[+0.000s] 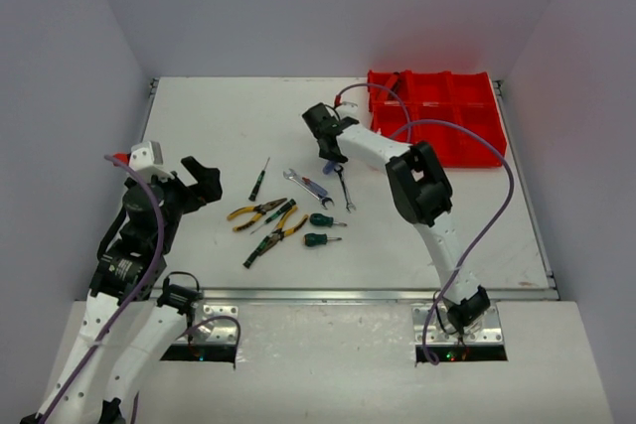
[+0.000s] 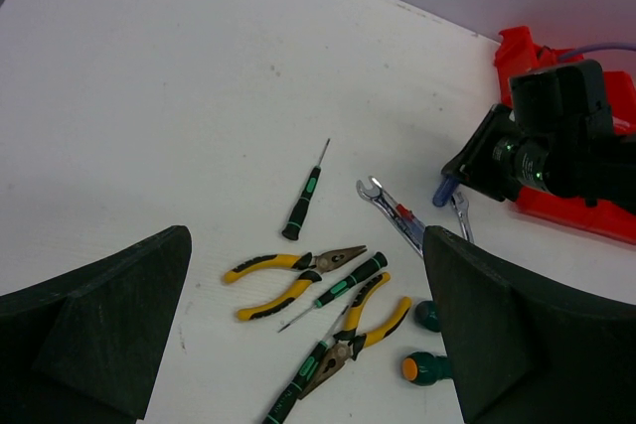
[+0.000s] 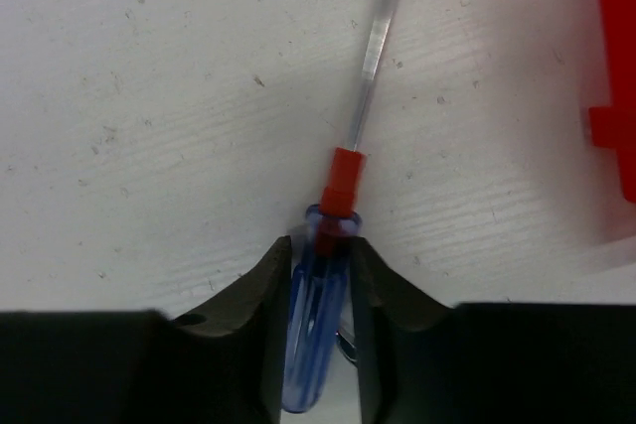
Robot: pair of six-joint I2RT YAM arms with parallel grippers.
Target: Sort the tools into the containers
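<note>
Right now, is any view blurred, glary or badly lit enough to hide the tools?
Top external: even light, soft shadows, the red containers tint the right wall pink. Left wrist: yellow pliers sharp, left pincer fingers mere dark silhouettes. Right wrist: blue-handled screwdriver crisp at the handle, its tip soft.

Bright, even light; soft shadows; screwdriver (image 3: pixel 343 191) tip blurred.

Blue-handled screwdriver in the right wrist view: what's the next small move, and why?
Probably lift it straight up: the right gripper has its jaws pressed on both sides of the blue-handled screwdriver, which appears to lie on the table, and the red bins are close by.
</note>
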